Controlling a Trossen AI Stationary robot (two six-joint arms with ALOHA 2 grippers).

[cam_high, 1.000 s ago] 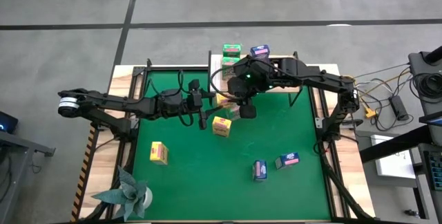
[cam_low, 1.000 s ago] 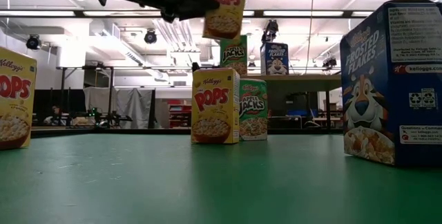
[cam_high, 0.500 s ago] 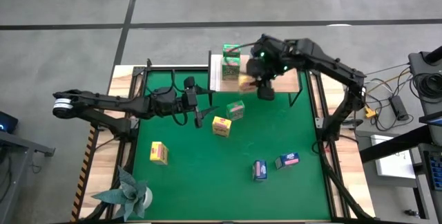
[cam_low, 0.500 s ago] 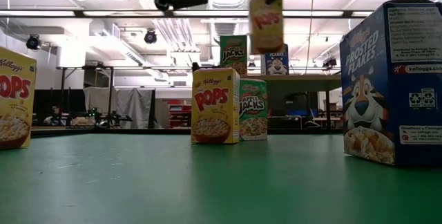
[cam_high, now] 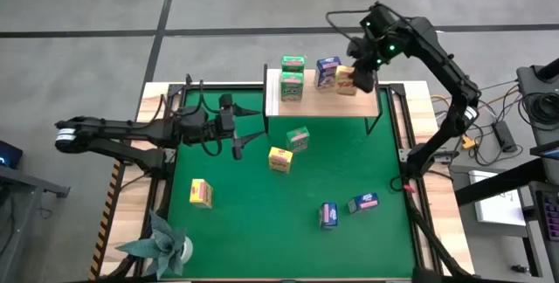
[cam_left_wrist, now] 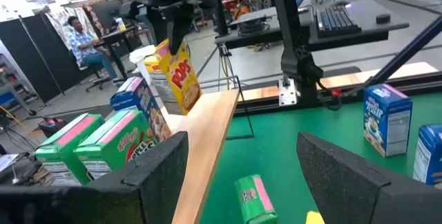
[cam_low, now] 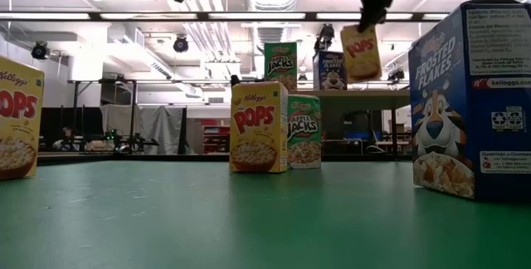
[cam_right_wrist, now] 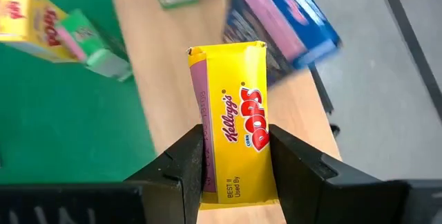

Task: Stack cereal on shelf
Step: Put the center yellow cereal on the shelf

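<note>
1. Since the earlier frame, the yellow Pops box [cam_high: 347, 79] has been carried by the right gripper [cam_high: 361, 78] from mid-frame to the upper right, over the shelf [cam_high: 367, 101].
2. The box is clamped between half-closed fingers, tilted; it should be levelled, then lowered beside the blue Frosted Flakes box [cam_high: 327, 72].
3. The left gripper [cam_high: 238, 138], partly open and empty, hangs left of centre.

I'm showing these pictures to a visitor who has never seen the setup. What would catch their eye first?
Most striking is the right hand holding a yellow Pops box in the air above the wooden shelf, beside the blue box and two green boxes already there. Next, the loose boxes dotted over the green mat, with the left hand open above its left part.
</note>
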